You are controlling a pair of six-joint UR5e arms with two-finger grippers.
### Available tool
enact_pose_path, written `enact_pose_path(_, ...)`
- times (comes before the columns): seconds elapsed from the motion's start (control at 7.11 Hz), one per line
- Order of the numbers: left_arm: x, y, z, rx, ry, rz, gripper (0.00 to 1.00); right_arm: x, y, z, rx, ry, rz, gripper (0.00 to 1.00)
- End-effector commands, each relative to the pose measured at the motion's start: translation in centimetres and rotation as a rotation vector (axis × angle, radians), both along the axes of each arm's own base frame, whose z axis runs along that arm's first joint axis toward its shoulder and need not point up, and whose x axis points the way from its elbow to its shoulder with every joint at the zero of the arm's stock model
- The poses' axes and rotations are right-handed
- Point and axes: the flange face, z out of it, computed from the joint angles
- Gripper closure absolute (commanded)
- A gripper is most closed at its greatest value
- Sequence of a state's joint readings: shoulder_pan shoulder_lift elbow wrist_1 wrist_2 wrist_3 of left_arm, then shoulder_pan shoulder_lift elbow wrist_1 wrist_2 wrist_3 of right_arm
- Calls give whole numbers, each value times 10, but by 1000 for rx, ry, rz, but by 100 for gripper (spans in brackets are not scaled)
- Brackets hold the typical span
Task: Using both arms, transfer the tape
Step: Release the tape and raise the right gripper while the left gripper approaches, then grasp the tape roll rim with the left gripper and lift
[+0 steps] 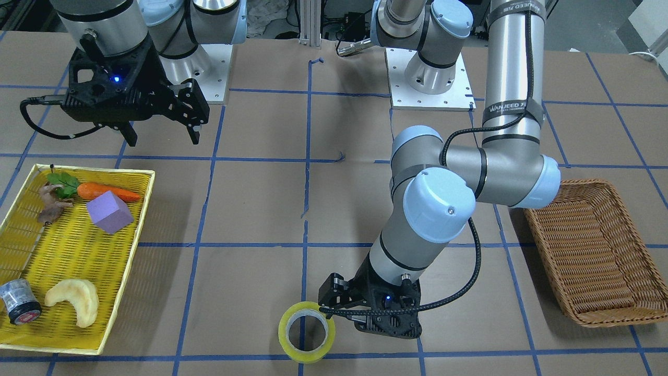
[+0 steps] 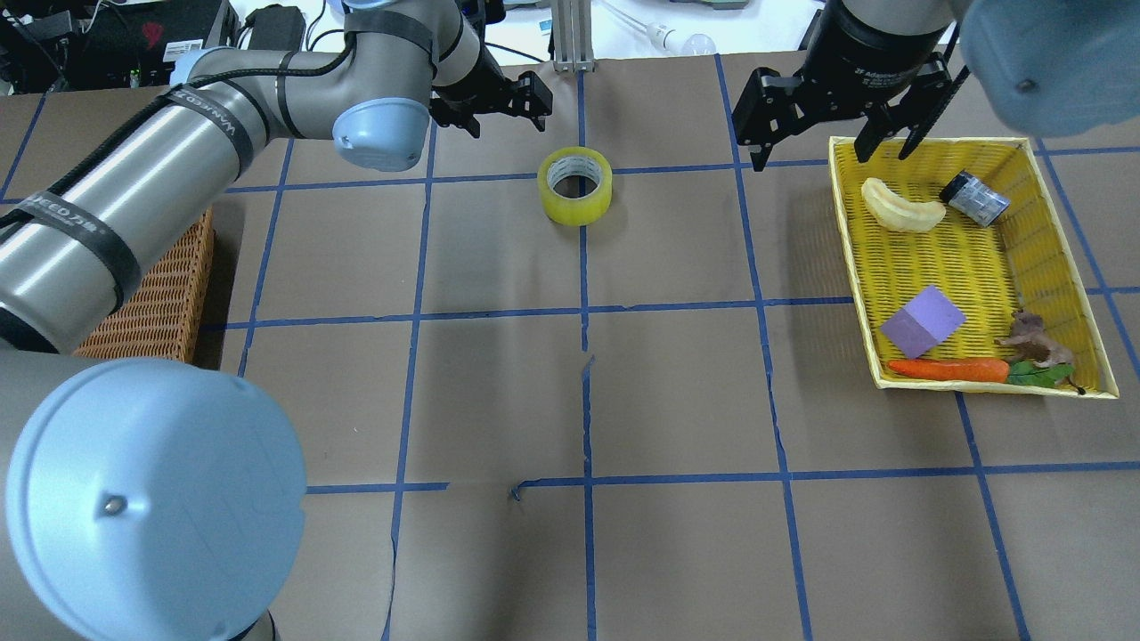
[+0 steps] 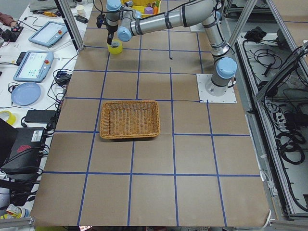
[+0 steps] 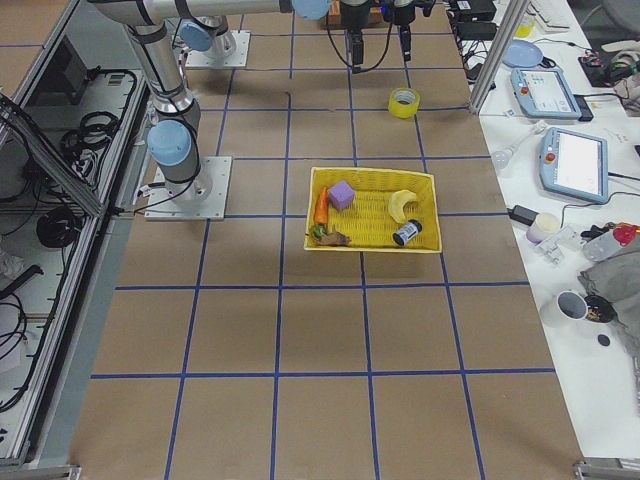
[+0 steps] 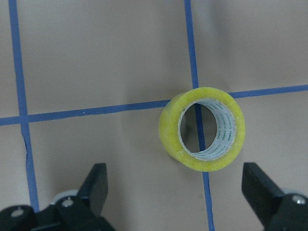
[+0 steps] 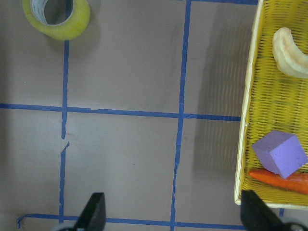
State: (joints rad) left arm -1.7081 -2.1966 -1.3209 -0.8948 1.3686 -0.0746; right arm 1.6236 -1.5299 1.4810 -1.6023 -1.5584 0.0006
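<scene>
The yellow tape roll (image 1: 306, 332) lies flat on the brown table at the far edge of the middle, away from the robot. It also shows in the overhead view (image 2: 575, 185) and in the left wrist view (image 5: 202, 129). My left gripper (image 1: 329, 302) is well above the table near the roll, open and empty, and the roll sits just ahead of its spread fingers (image 5: 96, 185). My right gripper (image 1: 162, 136) hangs open and empty above the table by the yellow tray's (image 1: 125, 292) inner edge. The right wrist view shows the tape (image 6: 57, 17) well off to one side.
The yellow tray (image 2: 855, 267) on the robot's right holds a carrot (image 2: 948, 369), a purple block (image 2: 923, 321), a pale banana shape (image 2: 901, 206), a small grey cylinder (image 2: 975, 198) and a brown toy. An empty wicker basket (image 1: 589, 250) stands on the robot's left.
</scene>
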Motion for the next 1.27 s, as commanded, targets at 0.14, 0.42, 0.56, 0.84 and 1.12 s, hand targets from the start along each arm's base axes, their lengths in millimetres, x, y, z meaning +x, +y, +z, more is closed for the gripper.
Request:
enact_pose_path(0.14, -9, -33, -56, 21, -1, -5, 1, -2, 0, 3, 19, -5, -7, 0)
enact_pose_path(0.42, -40, -23, -88, 66, -7, -30, 0, -2, 1, 2, 24, -3, -7, 0)
enact_pose_path(0.56, -42, -23, -96, 79, -4, -25, 0, -1, 1, 2, 26, -5, -4, 0)
enact_pose_path(0.84, -45, -19, -114, 113, -11, -32, 0, 0, 2, 2, 25, -3, -3, 0)
enact_pose_path(1.12, -43, -11, -118, 169, -40, -88, 88, 1, 2, 2, 28, -3, 3, 0)
